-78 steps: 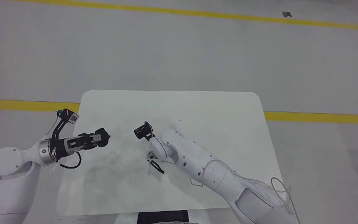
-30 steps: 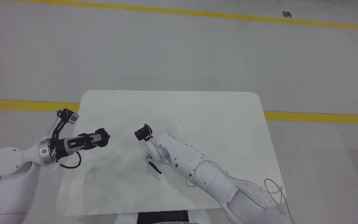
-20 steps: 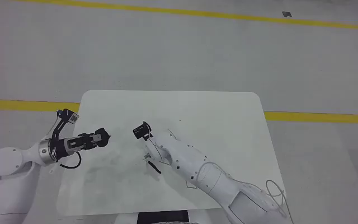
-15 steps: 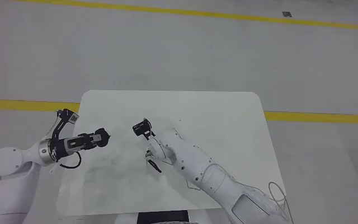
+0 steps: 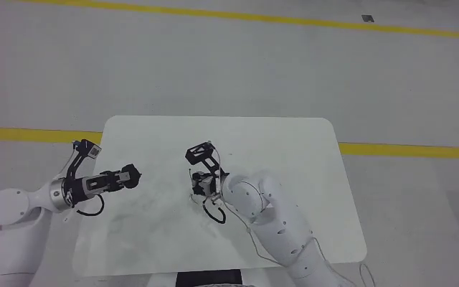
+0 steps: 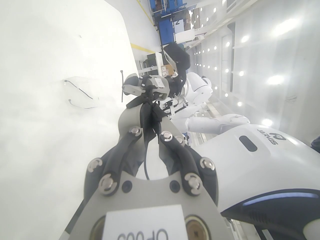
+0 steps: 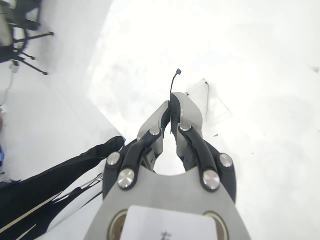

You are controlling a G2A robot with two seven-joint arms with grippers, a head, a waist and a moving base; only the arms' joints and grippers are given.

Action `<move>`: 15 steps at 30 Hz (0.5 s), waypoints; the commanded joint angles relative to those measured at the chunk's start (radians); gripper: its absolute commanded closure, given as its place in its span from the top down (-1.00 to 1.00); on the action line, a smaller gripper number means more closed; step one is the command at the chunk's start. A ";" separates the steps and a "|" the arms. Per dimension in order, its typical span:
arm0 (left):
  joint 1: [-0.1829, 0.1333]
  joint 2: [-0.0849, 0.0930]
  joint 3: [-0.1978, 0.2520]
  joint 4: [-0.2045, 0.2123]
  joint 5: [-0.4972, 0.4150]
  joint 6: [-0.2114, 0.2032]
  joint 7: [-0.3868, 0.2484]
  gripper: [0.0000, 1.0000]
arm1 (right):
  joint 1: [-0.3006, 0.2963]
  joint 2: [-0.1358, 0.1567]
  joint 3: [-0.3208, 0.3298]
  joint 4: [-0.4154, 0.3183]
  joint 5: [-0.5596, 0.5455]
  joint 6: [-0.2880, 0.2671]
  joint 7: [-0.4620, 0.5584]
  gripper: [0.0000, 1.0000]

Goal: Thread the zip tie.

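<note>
Glossy white shells cover both arms. The left arm [image 5: 29,204], lower left in the top view, carries a looped thin black cable [image 5: 92,210]. The right gripper [image 7: 170,102] has a grey palm, black links, silver screws, ribbed black pads [image 7: 174,112] on its jaws, and a white label [image 7: 170,222], perhaps printed.

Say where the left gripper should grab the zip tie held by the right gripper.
I'd have the left gripper take the zip tie on the bare strap below its head, beyond the right gripper, closing across the strap from the side: that stretch stands free, the rest is pinched.
</note>
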 commanded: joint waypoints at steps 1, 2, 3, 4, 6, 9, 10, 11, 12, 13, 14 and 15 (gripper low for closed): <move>0.000 0.000 0.000 0.000 0.000 0.000 0.000 -1.00 | 0.001 0.000 -0.001 0.001 0.000 0.003 0.001 -1.00; 0.000 0.000 0.000 0.000 0.000 0.000 0.000 -1.00 | 0.001 0.000 -0.001 0.001 0.000 0.003 0.001 -1.00; 0.000 0.000 0.000 0.000 0.000 0.000 0.000 -1.00 | 0.001 0.000 -0.001 0.001 0.000 0.003 0.001 -1.00; 0.000 0.000 0.000 0.000 0.000 0.000 0.000 -1.00 | 0.001 0.000 -0.001 0.001 0.000 0.003 0.001 -1.00; 0.000 0.000 0.000 0.000 0.000 0.000 0.000 -1.00 | 0.001 0.000 -0.001 0.001 0.000 0.003 0.001 -1.00; 0.001 0.000 0.001 0.002 0.000 0.004 0.008 -1.00 | -0.016 0.001 0.005 0.013 -0.017 0.020 -0.068 -1.00; 0.005 -0.001 0.011 0.009 0.001 0.018 0.033 -1.00 | -0.029 0.000 0.003 0.001 -0.012 0.028 -0.124 -1.00; 0.008 -0.001 0.015 0.012 -0.004 0.021 0.048 -1.00 | -0.039 -0.002 0.003 -0.011 0.000 0.039 -0.179 -1.00; 0.012 -0.001 0.018 0.018 -0.011 0.022 0.065 -1.00 | -0.047 -0.003 0.001 -0.021 0.011 0.045 -0.225 -1.00; 0.017 -0.002 0.026 0.026 -0.029 0.029 0.087 -1.00 | -0.052 -0.005 -0.004 -0.034 0.014 0.043 -0.290 -1.00; 0.019 -0.003 0.032 0.030 -0.038 0.029 0.104 -1.00 | -0.054 -0.006 -0.011 -0.037 0.002 0.041 -0.340 -1.00; 0.019 -0.004 0.038 0.033 -0.039 0.025 0.119 -1.00 | -0.057 -0.008 -0.020 -0.034 -0.008 0.044 -0.374 -1.00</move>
